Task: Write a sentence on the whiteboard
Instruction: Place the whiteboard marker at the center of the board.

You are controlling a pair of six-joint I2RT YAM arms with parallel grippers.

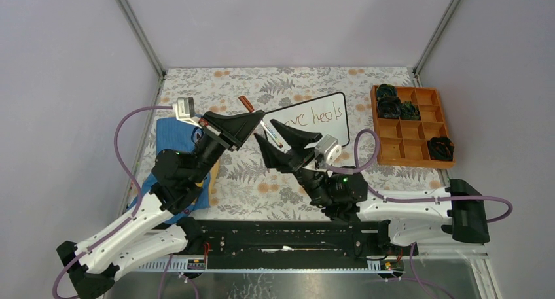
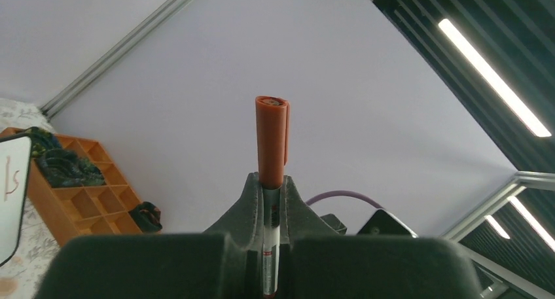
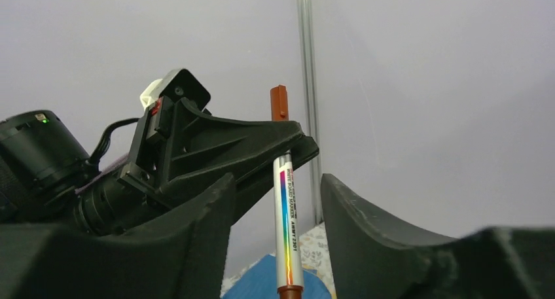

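The whiteboard (image 1: 327, 125) lies tilted on the floral table, right of centre. The red-brown sentence (image 1: 319, 116) shows as "ove heals"; its start is hidden behind my right gripper. My left gripper (image 1: 257, 120) is shut on a whiteboard marker (image 1: 268, 132), held above the table left of the board, its red-brown cap (image 1: 247, 103) pointing away. In the left wrist view the cap (image 2: 271, 139) sticks up past the shut gripper (image 2: 271, 184). My right gripper (image 1: 280, 140) is open. In its wrist view the jaws (image 3: 278, 184) stand either side of the marker body (image 3: 286, 227) without touching it.
An orange compartment tray (image 1: 419, 148) with black items stands at the right. A blue cloth (image 1: 175, 134) lies under my left arm. The enclosure walls rise close behind and beside the table.
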